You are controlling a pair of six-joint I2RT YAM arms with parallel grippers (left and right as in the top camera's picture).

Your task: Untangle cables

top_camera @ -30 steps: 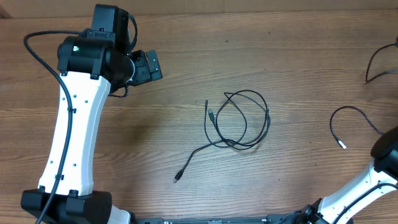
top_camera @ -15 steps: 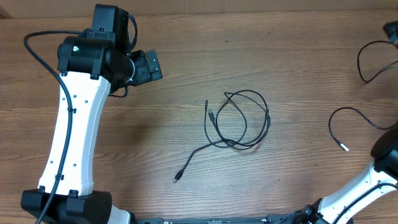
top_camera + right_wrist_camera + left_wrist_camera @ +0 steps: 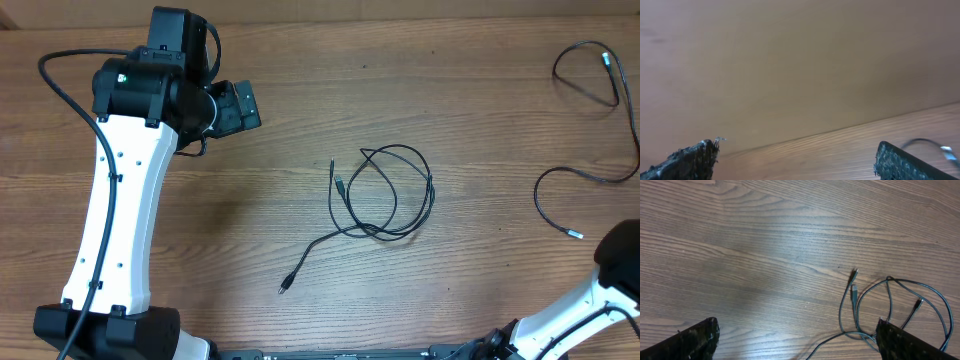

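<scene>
**A:** Progress check. One cable [image 3: 600,178] lies by itself along the right edge of the desk [image 3: 300,60], reaching toward the far right corner, well apart from the rest.

**B:** Agreed, we count that one freed. The tangle [image 3: 385,195] sits mid-desk with its loops crossing and three plug ends showing, so we judge at least two cords left to part.

**A:** Grippers?

**B:** The left gripper [image 3: 796,326] is spread wide and empty, over the desk between the tangle and the far left corner. The right gripper [image 3: 796,147] is also wide and holding nothing, tilted up past a desk edge. Roughly halfway, we'd say.
</scene>
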